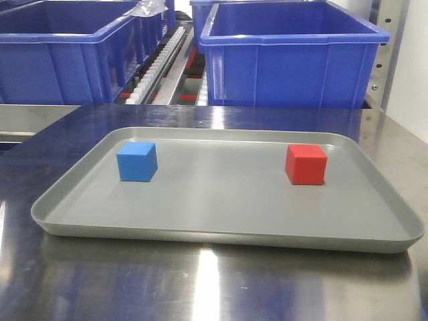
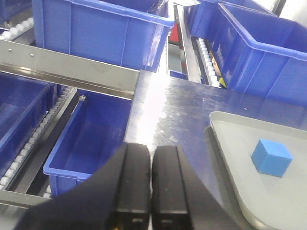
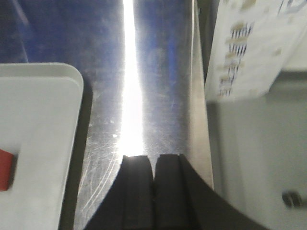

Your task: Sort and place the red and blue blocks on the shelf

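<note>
Nearest you, the left gripper (image 2: pixel 151 160): two black fingers fill the bottom of the left wrist view, pressed flat together with nothing between them. It hangs over the bare steel table (image 2: pixel 168 110).

- Ahead and to the right of those jaws, well apart from them: the blue block (image 2: pixel 271 157), sitting flat on the grey tray (image 2: pixel 230 139) near its left rim.
- Ahead and to the left of the jaws: the shelf (image 2: pixel 67 69), showing its flat steel front rail with two screws. Large blue bins (image 2: pixel 100 33) stand on roller tracks (image 2: pixel 29 143) behind that rail.
- Left of the jaws and lower down: another open blue bin (image 2: pixel 96 134) on the tier under the rail.

Right gripper (image 3: pixel 153 165): same state, fingers closed against each other and holding nothing. It is over the table beside the tray's right rim.

- Left of these jaws: the red block (image 3: pixel 4 170), only a sliver at the frame edge, on the tray.
- Right of the jaws: the table's edge, then a white printed sheet (image 3: pixel 249 48), too blurred to read.

Front view check: you have both blocks upright on the tray and well apart, blue on the left half and red on the right. Neither touches the rim. The bins on the shelf stand just behind the table's far edge.
</note>
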Controlling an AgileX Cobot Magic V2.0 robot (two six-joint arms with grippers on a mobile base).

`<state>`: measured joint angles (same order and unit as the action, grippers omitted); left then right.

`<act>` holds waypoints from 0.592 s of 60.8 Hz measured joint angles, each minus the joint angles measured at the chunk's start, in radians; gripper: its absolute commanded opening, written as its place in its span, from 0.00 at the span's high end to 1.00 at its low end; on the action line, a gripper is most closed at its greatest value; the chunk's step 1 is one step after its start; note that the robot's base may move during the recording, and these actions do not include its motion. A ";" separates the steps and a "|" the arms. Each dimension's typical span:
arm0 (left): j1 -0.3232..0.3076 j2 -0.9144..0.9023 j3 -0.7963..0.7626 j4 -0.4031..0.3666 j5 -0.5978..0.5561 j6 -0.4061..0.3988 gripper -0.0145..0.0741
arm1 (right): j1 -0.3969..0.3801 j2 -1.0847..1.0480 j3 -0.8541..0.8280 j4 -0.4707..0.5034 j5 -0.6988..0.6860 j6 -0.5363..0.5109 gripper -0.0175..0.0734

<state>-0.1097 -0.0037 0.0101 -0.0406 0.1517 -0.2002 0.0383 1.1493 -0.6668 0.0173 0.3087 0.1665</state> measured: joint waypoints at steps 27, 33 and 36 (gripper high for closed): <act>0.000 0.000 0.000 0.000 0.000 0.000 0.69 | 0.000 0.149 -0.242 0.050 0.362 0.000 0.64; 0.000 0.000 0.000 0.000 0.000 0.000 0.69 | 0.000 0.151 -0.244 0.050 0.379 -0.017 0.42; 0.000 0.000 0.000 0.000 0.000 0.000 0.69 | 0.000 0.151 -0.244 0.050 0.383 -0.019 0.29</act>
<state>-0.1097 -0.0037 0.0101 -0.0406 0.1517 -0.2002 0.0383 1.2998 -0.9110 0.0676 0.6918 0.1476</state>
